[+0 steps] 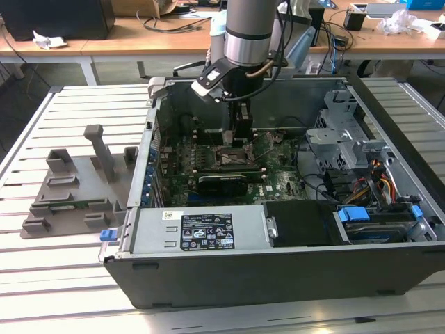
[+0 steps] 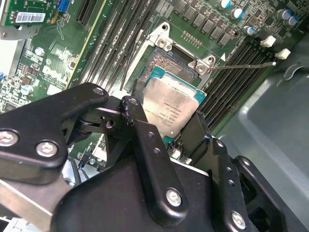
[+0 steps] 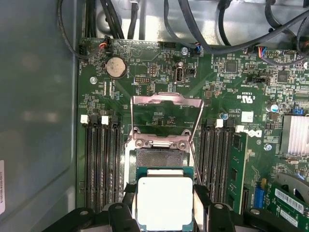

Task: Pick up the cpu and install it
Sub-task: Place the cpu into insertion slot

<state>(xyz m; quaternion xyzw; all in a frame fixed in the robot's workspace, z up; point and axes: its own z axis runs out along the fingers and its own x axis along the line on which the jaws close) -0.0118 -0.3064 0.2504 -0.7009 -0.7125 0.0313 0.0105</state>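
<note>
Item: grey fixture plate [image 1: 69,202], at 9 o'clock from the open computer case [image 1: 278,278] in the exterior view. Gripper [image 1: 240,136] — clamped on the cpu [image 3: 164,200] by opposite edges, over the open socket [image 3: 159,157]. Handling (judged): light, rigid, fragile underside — grip edges only.

Expect bright, even overhead light in the exterior view. Note pale glare on the cpu [image 3: 164,203] lid in the first wrist view.
</note>
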